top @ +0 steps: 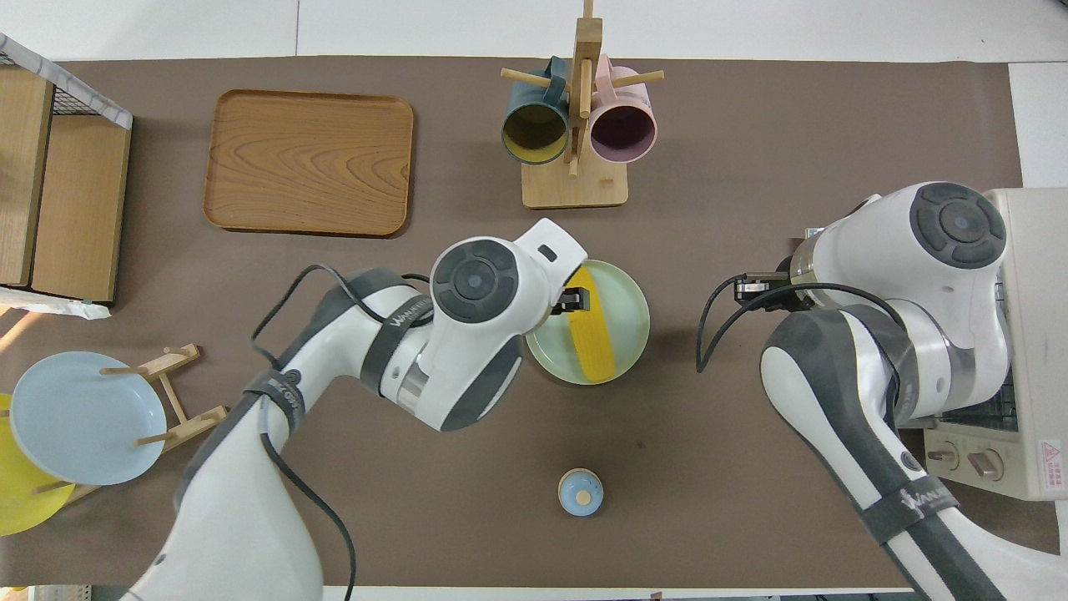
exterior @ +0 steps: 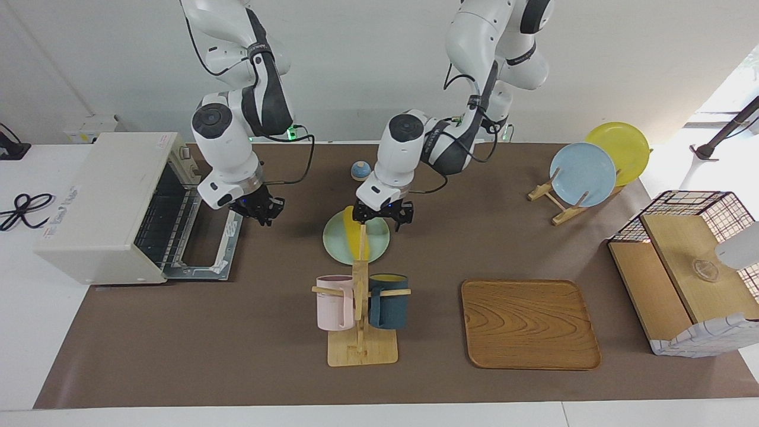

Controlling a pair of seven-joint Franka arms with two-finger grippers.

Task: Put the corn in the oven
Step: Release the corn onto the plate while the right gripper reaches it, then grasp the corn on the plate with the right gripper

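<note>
The yellow corn [exterior: 357, 236] [top: 594, 334] lies flat across the pale green plate [exterior: 338, 243] [top: 630, 309] in the middle of the table. My left gripper [exterior: 383, 217] [top: 576, 299] hangs open just above the plate's edge toward the left arm's end, holding nothing. The cream-white oven [exterior: 101, 201] [top: 1030, 334] stands at the right arm's end of the table. Its door [exterior: 204, 255] is dropped open and the wire rack shows inside. My right gripper [exterior: 261, 209] hovers beside the open door, between the oven and the plate. The right arm covers most of the oven in the overhead view.
A wooden mug rack [exterior: 360, 308] with a pink and a dark teal mug stands farther from the robots than the plate. Toward the left arm's end are a wooden tray [exterior: 529, 323], a plate stand [exterior: 584, 172] and a basket box [exterior: 688, 267]. A small blue knob-topped piece [exterior: 360, 170] sits nearer the robots.
</note>
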